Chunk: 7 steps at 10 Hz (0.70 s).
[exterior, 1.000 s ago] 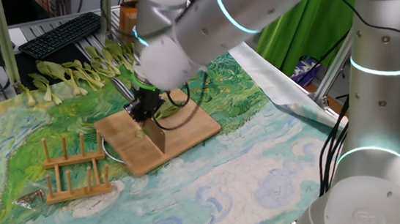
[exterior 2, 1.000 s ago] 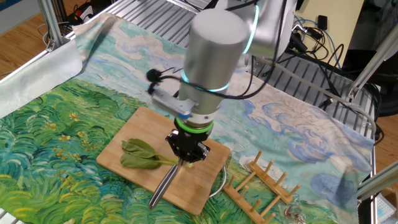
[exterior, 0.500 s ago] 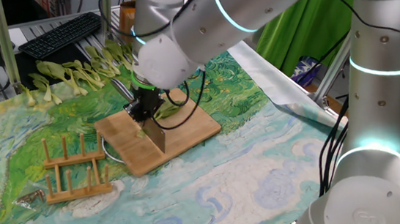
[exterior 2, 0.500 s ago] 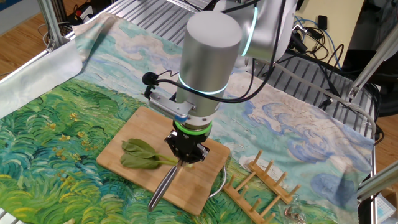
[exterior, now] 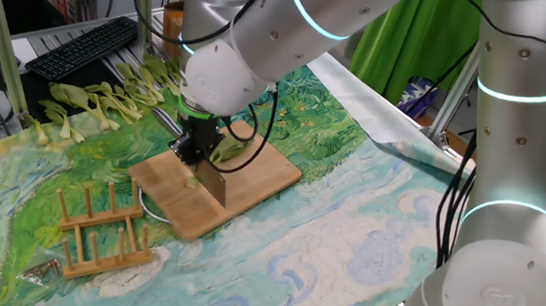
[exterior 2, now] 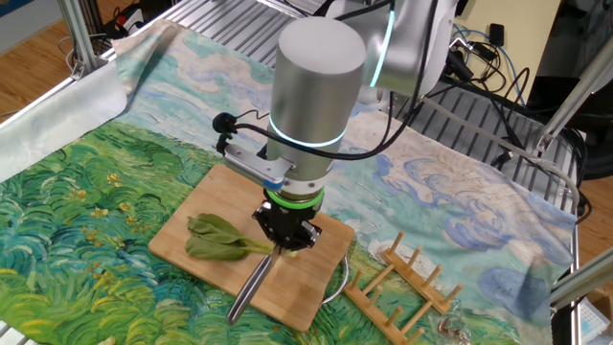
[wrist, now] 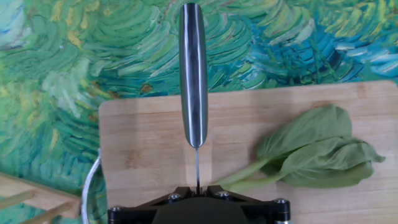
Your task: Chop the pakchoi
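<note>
1. The table (exterior: 294,261) is covered by a cloth (exterior 2: 86,230) printed with swirling brush strokes, green and yellow on one part, blue and white on the other.
2. A wooden cutting board (exterior: 172,198) lies flat on the cloth, near the middle of the table.
3. The pakchoi (exterior 2: 218,240) lies on the cutting board, its dark leaves spread flat and its pale stalk pointing toward the end effector (exterior 2: 285,233).
4. The end effector is closed on the blade of a knife (wrist: 193,68), which stands edge-down on the cutting board just beside the stalk end of the pakchoi. In the hand view the knife runs straight away from the end effector and out past the board's far edge, with the pakchoi off to one side of it.
5. A wooden rack (exterior: 95,235) with upright pegs stands on the cloth just beside the cutting board.
6. A row of whole leafy greens (exterior: 107,97) lies at the far edge of the cloth, well apart from the board.
7. Behind them sits a black keyboard (exterior: 82,46).
8. A green backdrop (exterior: 402,30) hangs beyond the table, and metal frame bars (exterior 2: 81,29) stand around it.
</note>
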Tool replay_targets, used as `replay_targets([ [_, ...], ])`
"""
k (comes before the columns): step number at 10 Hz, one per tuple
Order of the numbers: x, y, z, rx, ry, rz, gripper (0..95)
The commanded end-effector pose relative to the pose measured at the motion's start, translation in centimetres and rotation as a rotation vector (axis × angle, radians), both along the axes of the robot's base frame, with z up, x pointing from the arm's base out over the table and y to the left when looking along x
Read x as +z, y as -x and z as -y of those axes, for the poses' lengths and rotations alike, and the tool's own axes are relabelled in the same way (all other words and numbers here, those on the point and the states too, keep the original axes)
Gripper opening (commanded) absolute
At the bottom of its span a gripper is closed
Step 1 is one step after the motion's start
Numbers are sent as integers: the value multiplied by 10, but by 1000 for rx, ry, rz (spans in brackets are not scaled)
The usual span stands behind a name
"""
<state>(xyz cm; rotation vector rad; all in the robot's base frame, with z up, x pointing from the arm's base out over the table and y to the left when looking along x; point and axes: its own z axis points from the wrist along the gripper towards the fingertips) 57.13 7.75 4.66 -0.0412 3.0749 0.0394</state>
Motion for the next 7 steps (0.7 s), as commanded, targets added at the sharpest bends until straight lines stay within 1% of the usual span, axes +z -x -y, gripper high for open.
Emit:
replay_targets([
  [1, -10, -3, -1, 0, 5, 13, 0],
  [3, -16, -4, -2, 2, 9, 18, 0],
  [4, -15, -4, -2, -2, 12, 19, 0],
  [6, -11, -3, -1, -6, 9, 12, 0],
  [7, -8, -3, -1, -12, -3, 11, 0],
])
